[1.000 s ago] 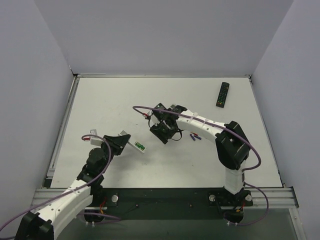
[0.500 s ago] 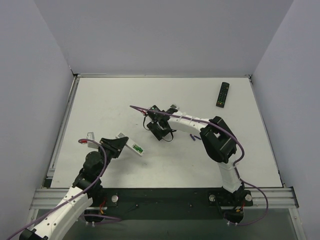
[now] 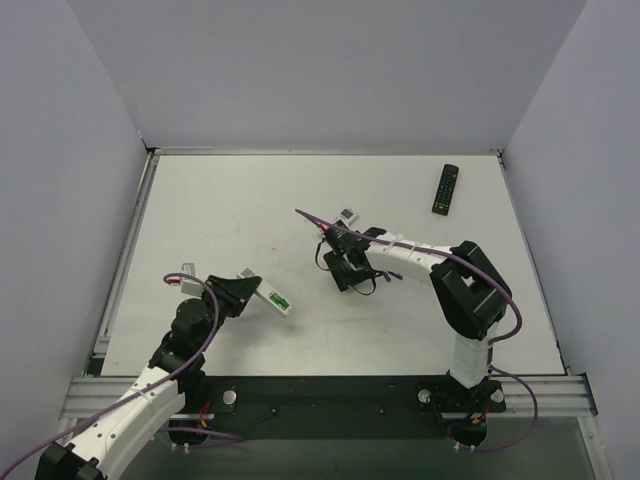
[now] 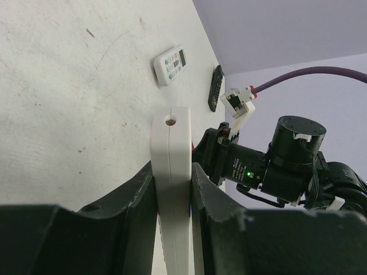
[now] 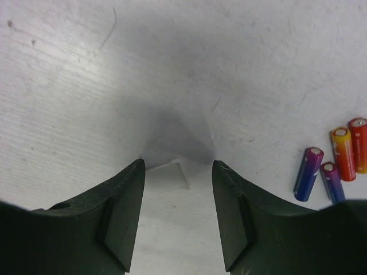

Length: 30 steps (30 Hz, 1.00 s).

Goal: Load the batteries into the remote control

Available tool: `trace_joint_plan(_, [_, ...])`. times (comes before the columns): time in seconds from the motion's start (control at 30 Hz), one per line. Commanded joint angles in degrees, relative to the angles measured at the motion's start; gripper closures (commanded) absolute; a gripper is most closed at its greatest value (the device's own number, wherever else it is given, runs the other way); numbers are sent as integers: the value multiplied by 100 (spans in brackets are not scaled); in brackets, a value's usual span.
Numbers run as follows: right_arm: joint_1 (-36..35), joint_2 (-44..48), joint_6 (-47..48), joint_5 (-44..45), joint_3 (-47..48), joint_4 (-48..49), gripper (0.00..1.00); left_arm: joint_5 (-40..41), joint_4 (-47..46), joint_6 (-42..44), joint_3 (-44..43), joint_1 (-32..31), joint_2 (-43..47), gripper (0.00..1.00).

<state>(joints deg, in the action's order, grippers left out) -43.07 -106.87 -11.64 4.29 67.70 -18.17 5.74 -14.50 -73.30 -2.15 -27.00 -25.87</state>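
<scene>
Remote (image 4: pixel 171 137) is clamped in the left gripper's (image 4: pixel 172 175) jaws toward the desk's (image 3: pixel 200 200) near-left corner, green batteries (image 3: pixel 281 297) showing in its end. Right gripper (image 5: pixel 178 163), jaws apart, hangs mid-desk over a flat white piece (image 5: pixel 167 175), blue cells (image 5: pixel 308 173) and red cells (image 5: pixel 344 153) just beside; black remote (image 3: pixel 446 188) lies at the far-right corner.

The remote control (image 4: pixel 171 166) is running off the left wrist view at 6 o'clock. The right wrist view's 3 o'clock edge is clipping a red cell (image 5: pixel 359 144).
</scene>
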Motion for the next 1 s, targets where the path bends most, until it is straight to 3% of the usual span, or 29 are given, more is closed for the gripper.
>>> trace_joint_plan(0.0, [141, 421, -418, -507, -327, -468, 55, -169, -738, -62, -40, 29, -208, 100])
trace_joint_plan(0.1, [298, 641, -383, -780, -337, -485, 55, -205, -773, -36, -48, 29, -287, 100])
trace_joint_plan(0.3, [624, 562, 29, -1387, -205, -617, 67, -248, -835, -36, -5, 29, -296, 100])
trace_joint_plan(0.63, [818, 334, 504, -1782, -257, -687, 76, -363, -826, -141, -31, 29, -471, 100])
trace_joint_plan(0.97, [712, 26, 698, -1590, -152, -775, 81, -574, -1581, -71, -154, 20, -1718, 100])
